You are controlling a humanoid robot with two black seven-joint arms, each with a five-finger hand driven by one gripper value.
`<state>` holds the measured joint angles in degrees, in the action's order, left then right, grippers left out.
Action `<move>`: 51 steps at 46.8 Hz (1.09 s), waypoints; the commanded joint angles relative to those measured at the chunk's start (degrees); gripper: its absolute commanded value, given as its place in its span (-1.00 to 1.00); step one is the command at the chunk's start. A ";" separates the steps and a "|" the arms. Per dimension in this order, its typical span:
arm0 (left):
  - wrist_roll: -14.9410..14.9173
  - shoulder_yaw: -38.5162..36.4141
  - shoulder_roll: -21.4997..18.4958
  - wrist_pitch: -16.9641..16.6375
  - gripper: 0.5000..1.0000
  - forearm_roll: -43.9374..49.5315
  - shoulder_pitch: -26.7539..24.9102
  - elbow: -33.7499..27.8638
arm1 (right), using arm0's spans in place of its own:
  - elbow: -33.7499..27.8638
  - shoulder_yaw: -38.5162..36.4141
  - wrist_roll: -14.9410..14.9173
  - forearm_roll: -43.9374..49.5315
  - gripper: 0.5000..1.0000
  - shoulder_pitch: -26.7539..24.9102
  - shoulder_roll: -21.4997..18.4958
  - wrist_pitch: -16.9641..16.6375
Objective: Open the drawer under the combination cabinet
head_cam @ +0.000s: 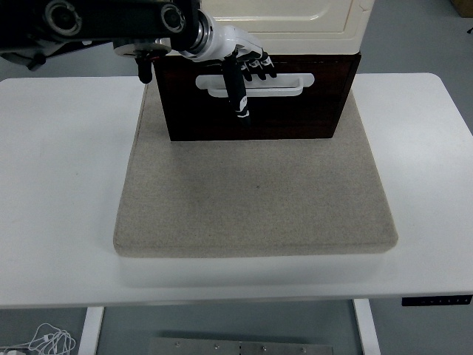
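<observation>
From my seat I see the left hand, white shell with black fingers, open above the white loop handle, thumb hanging down in front of it. That slim handle runs left to right across the dark brown drawer, whose flat front faces me. The drawer sits under a glossy cream cabinet, all on a coarse grey felt mat covering the smooth white table.
</observation>
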<state>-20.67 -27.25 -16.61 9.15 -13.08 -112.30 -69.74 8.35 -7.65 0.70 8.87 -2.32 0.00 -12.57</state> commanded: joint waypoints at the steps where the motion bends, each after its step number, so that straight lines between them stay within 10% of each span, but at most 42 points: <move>1: 0.02 0.01 0.09 -0.01 1.00 -0.37 0.42 0.30 | 0.00 0.00 0.00 0.01 0.70 0.03 0.00 0.00; 51: 0.11 0.01 1.85 0.26 1.00 -0.45 1.82 0.74 | 0.00 0.00 0.00 0.01 0.70 -0.05 0.00 0.00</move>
<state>-20.56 -27.25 -14.77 9.14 -13.58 -110.40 -68.93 8.35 -7.65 0.70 8.88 -2.31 0.00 -12.57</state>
